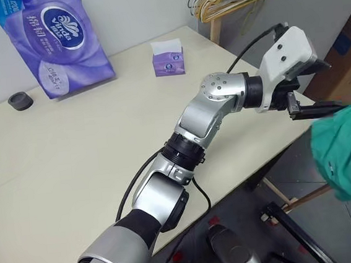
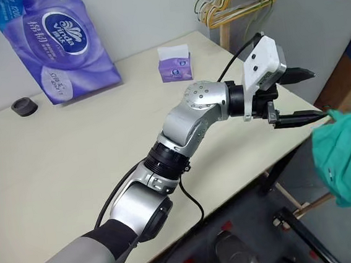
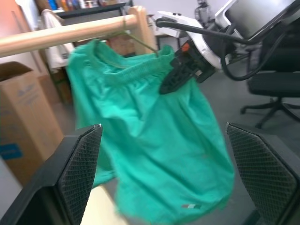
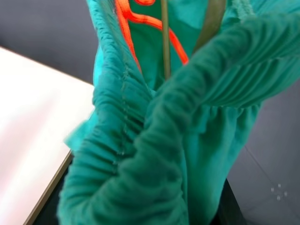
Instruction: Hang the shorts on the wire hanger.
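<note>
hanging step under way: shorts held up off the bench's right edge with the wire hanger threaded into the waistband

nearest, the left gripper (image 2: 293, 98) reaches out past the right edge of the bench (image 1: 73, 166), jaws wide apart and holding nothing, pointing at the shorts (image 1: 347, 152), which hang in the air beyond that edge, clear of the bench top. the right gripper (image 3: 176, 77) is pinched shut on the gathered waistband, holding up one side of the garment; in its wrist view the thin wire hanger (image 4: 164, 37) and the orange-red drawstring (image 4: 140, 21) sit inside the waist opening. beyond stands a wooden rail (image 3: 70, 33), with the hanger's wire seemingly at it. judged next: the free left gripper should take or steady the waistband's other side so the fabric settles on the wire; release too early and the shorts may slide off.
</note>
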